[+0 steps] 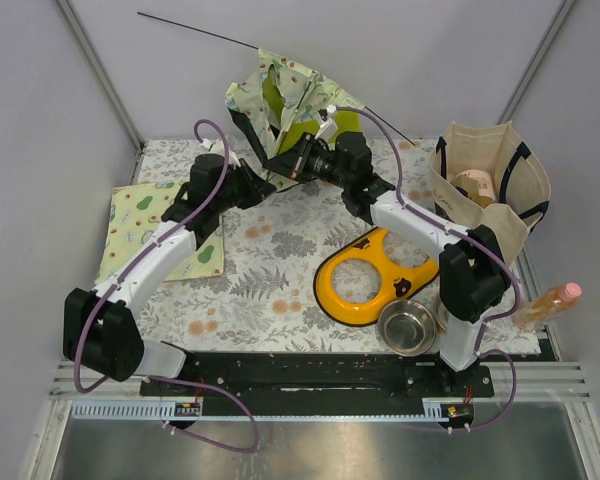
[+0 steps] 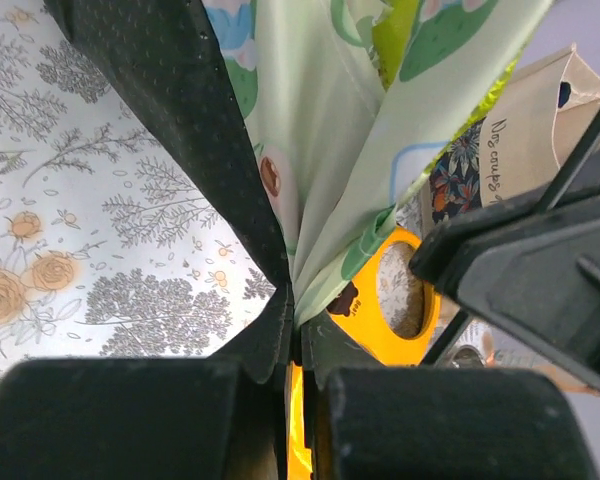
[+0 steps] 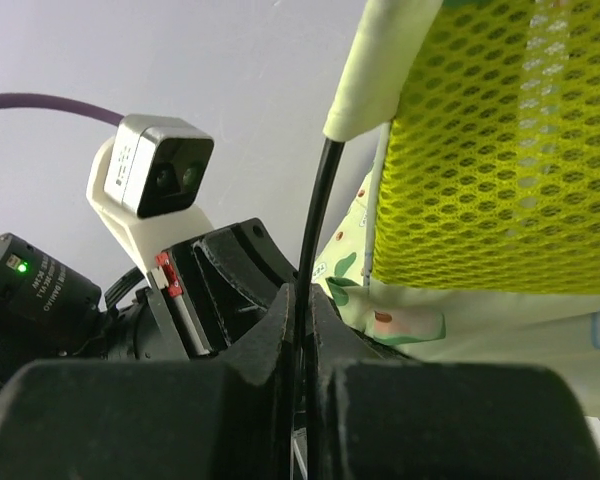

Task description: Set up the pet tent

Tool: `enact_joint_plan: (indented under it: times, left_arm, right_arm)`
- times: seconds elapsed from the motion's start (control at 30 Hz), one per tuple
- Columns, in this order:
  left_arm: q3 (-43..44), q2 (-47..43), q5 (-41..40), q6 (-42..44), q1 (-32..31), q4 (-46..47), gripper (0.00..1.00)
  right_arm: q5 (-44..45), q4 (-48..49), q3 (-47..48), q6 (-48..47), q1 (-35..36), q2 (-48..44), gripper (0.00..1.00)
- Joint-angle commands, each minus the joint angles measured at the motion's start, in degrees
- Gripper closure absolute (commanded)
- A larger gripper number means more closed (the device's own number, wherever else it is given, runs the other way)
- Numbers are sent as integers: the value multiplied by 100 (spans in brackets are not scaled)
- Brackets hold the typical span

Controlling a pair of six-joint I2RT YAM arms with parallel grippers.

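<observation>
Risks first. The right gripper (image 3: 302, 310) is clamped on a thin black pole (image 3: 315, 200). The pole is smooth and round, so we judge it could slide or twist in the jaws if pulled against its sleeve. The left gripper (image 2: 295, 345) is pinched tight on a fold of fabric, and a hard tug between the two arms might strain a seam or spring the pole loose.

The pet tent (image 1: 290, 95) sits part-collapsed at the far middle of the surface (image 1: 280, 290), held up by both arms. We note crumpled avocado-print panels, lime mesh, dark edging and one pole end jutting far left.
</observation>
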Motion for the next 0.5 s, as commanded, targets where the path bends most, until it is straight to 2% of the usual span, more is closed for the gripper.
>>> enact_joint_plan:
  times: [0.0,0.27,0.33,0.47]
  left_arm:
    - [381,128,585,-699,9,-387,100]
    - [373,304,752,-1272,159,-18,100]
    - [373,348,770,-1325,194,0,100]
    - [373,445,857,-1430,264,0,100]
  right_arm:
    - [889,524,-230,-460,-299,9,100]
    - [748,217,-494,-513,-132,-88,100]
    - [731,24,-433,-487,-132,-123,92]
    - [739,-415,-293,-469,-132,-150,66]
